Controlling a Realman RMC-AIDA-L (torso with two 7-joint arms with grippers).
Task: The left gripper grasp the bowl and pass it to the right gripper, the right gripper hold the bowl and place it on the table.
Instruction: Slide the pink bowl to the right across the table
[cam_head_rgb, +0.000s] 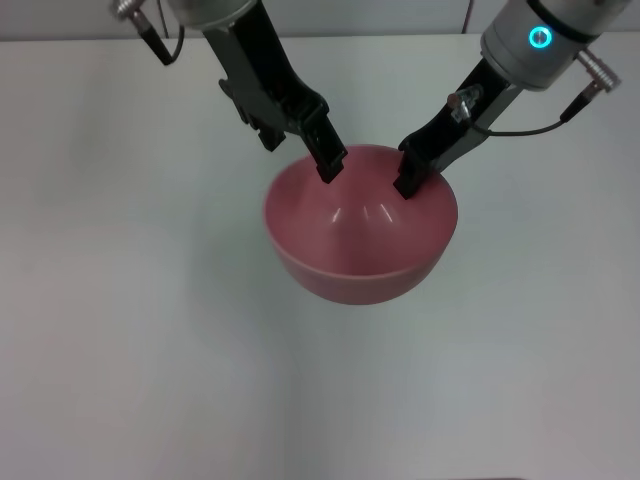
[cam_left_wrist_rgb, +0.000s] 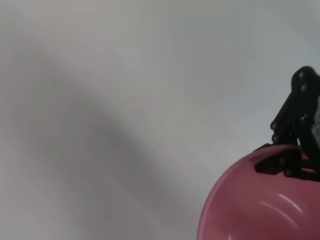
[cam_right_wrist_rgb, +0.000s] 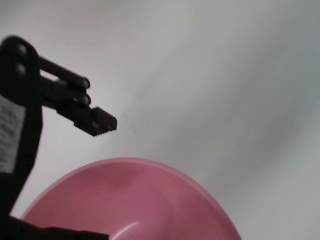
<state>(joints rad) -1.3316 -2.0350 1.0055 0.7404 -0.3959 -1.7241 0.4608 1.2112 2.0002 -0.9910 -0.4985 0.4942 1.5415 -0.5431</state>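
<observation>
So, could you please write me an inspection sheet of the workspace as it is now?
Surface: the table is white and plain.
Job's things: the bowl, pink-red, sits between both grippers, tilted, opening up.
Clutter: nothing seen.
Grippers: the left gripper is at the bowl's far-left rim. In the right wrist view its outer finger stands apart from the rim, so it looks open. The right gripper is at the far-right rim and appears closed on it.
Cables: a thin black cable hangs by the right arm, clear of the bowl; another cable is by the left arm.
Surroundings: only a pale strip beyond the table's far edge.
</observation>
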